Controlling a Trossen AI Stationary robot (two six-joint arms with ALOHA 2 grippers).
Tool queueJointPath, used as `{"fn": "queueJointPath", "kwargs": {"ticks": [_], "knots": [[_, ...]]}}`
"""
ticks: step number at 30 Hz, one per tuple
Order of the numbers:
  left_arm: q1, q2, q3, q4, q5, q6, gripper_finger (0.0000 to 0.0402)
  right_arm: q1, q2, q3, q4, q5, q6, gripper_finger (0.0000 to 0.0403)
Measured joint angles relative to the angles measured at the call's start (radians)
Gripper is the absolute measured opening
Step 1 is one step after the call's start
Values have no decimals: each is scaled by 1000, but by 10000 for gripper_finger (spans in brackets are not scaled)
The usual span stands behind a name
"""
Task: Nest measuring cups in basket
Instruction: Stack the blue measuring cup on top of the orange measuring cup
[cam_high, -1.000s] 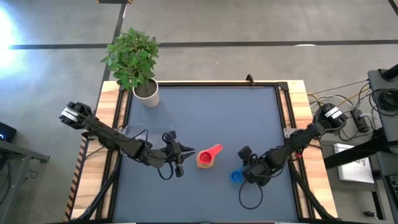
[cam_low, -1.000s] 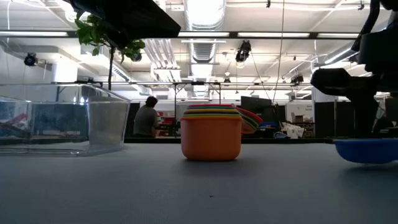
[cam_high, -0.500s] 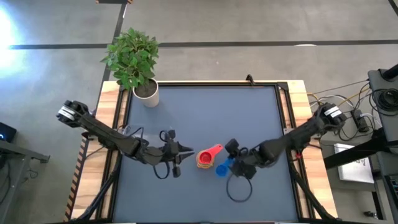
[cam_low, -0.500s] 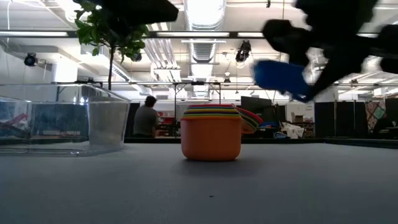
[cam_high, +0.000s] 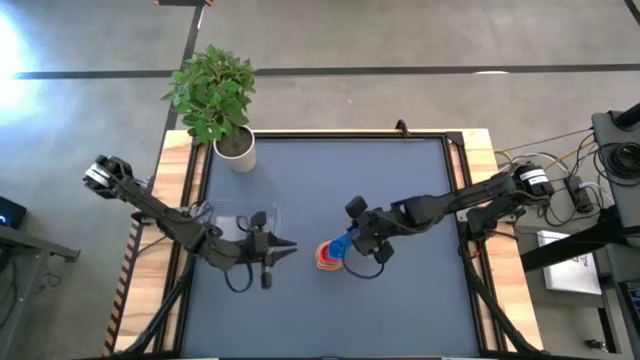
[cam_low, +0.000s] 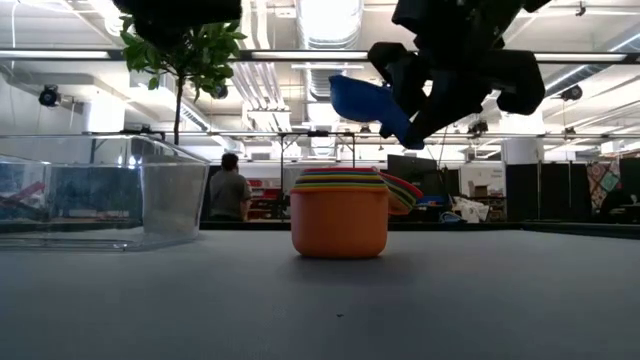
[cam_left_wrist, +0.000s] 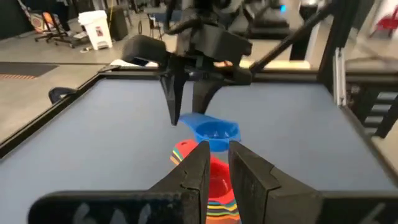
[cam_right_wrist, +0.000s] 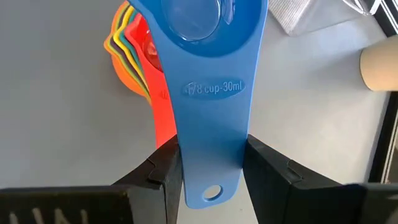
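Note:
A stack of nested measuring cups (cam_high: 326, 260), orange outermost with a red one on top, stands on its base on the blue-grey mat (cam_low: 340, 215). A blue measuring cup (cam_high: 345, 243) hangs just above the stack (cam_low: 362, 100), with my right gripper (cam_high: 358, 240) shut on it. My left gripper (cam_high: 287, 248) hovers left of the stack, pointing at it, its fingers (cam_left_wrist: 199, 168) nearly together on nothing. The clear basket (cam_high: 232, 220) sits on the mat beneath my left arm and shows at the left in the low view (cam_low: 100, 190). My right gripper pinches the blue cup's flat handle (cam_right_wrist: 211, 124) by its two long edges, near the free end with the hole. The fingers (cam_right_wrist: 163, 174) lie along the handle and come slanting down from the table's right. The cup is lifted clear and tilted, its bowl (cam_right_wrist: 196, 15) pointing away over the stack.
A potted plant (cam_high: 235, 150) stands at the mat's far left corner. Wooden table edges (cam_high: 480, 170) frame the mat. Cables hang from both arms. In the room behind the table a person (cam_low: 228, 190) sits far off.
My right gripper has risen and swung toward the table's left, carrying the blue cup from the mat to just above the stack, and has tipped the cup. My left gripper has drawn back a little toward the left edge.

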Motion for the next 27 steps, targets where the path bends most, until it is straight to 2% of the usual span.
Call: {"fn": "queueJointPath", "kwargs": {"ticks": [6, 10, 22, 27], "knots": [[0, -153, -224, 311, -4, 20, 41, 0, 9, -1, 11, -1, -33, 130], [0, -204, -311, 461, -4, 53, 41, 0, 53, -1, 32, -2, -43, 130], [0, -203, -320, 468, 2, 56, 41, -7, 198, 88, 2, 4, -63, 132], [0, -202, -321, 465, 2, 56, 41, -12, 217, 129, -36, 8, -49, 166]]}}
